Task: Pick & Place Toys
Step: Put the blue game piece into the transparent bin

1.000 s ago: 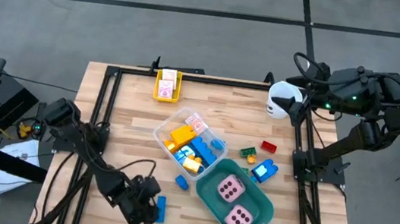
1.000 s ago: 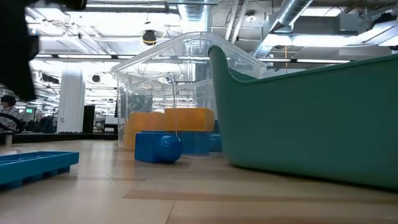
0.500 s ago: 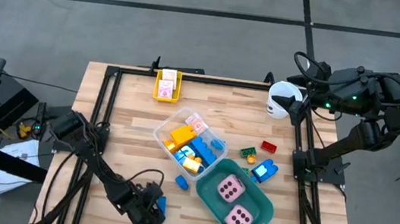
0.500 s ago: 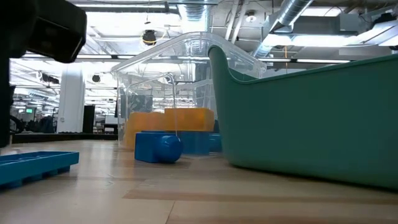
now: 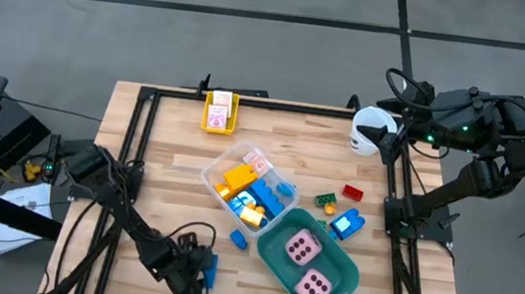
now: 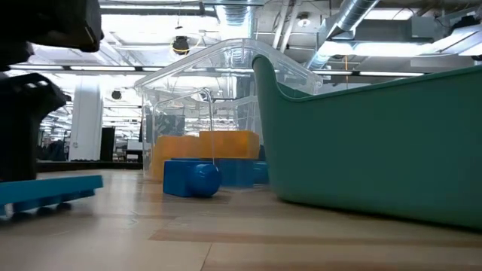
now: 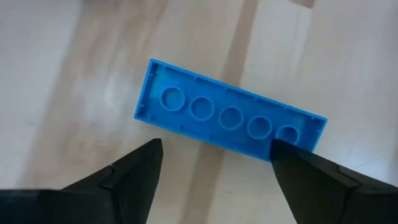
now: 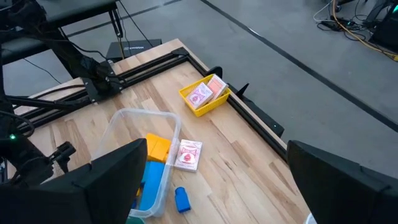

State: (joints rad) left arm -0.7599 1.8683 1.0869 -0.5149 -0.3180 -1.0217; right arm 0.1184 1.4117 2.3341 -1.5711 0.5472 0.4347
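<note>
One long blue brick [image 7: 229, 117] lies flat on the table near its front edge, framed between the spread fingers of the left gripper [image 7: 214, 174] (positioned for a grasp, none made). The right gripper [image 5: 392, 133] waits open-fingered by the white cup [image 5: 370, 130].

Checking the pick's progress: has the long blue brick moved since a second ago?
Yes. In the low view the long blue brick now sits raised and tilted off the table; earlier it lay flat.
</note>
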